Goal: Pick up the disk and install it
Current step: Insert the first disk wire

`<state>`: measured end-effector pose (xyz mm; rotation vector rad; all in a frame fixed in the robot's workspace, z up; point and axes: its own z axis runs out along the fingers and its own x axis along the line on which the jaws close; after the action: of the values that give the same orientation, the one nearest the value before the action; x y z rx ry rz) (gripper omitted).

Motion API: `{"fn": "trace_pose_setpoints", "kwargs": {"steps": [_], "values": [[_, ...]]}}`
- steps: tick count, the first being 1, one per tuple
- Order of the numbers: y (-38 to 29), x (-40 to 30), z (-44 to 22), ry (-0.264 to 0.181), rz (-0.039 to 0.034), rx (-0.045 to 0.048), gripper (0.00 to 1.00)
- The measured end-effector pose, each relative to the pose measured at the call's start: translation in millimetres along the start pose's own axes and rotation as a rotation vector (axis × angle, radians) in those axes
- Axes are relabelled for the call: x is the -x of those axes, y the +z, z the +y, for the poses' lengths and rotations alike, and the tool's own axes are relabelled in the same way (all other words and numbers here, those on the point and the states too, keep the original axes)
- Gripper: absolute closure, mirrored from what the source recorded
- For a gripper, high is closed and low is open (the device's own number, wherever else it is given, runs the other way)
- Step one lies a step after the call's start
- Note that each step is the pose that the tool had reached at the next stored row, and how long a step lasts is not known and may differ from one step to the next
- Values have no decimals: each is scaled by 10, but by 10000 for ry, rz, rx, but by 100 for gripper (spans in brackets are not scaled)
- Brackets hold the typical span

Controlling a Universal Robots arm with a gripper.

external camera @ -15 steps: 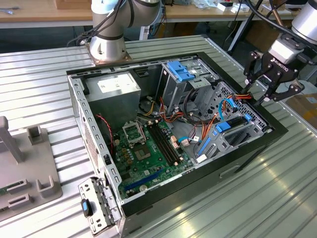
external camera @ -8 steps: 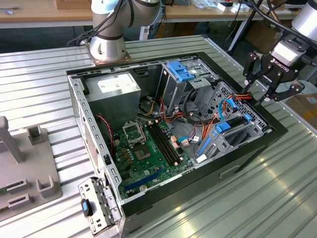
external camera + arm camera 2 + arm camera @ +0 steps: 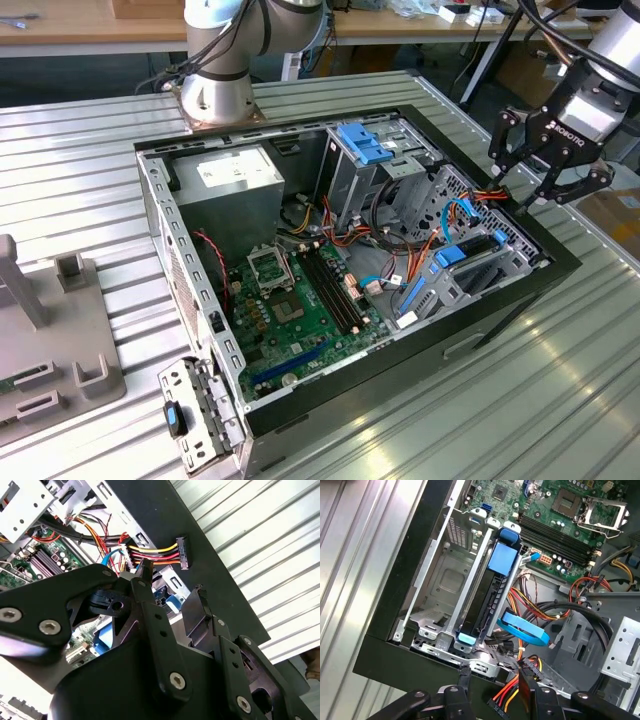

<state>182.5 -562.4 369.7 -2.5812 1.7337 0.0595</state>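
Most seems done — the disk (image 3: 462, 252) sits slotted in its bay (image 3: 458, 290), exterior view's centre right; gripper (image 3: 513, 188) hovers upper right — claw spread, empty.

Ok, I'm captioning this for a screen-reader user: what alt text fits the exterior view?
An open gripper hovers above the drive cage of an open desktop computer case, at the exterior view's right. The disk, in its blue carrier, stands on edge in that cage, and the motherboard lies exposed. The case rests on a ribbed metal table.
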Motion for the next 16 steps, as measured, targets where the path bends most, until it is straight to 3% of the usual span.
{"fn": "trace_pose_setpoints", "kwargs": {"steps": [11,14,16], "values": [[1,0,-1,-50,-1,2,49],[6,1,-4,-437,-1,19,49],[17,-1,-4,-1001,1,36,49]]}}
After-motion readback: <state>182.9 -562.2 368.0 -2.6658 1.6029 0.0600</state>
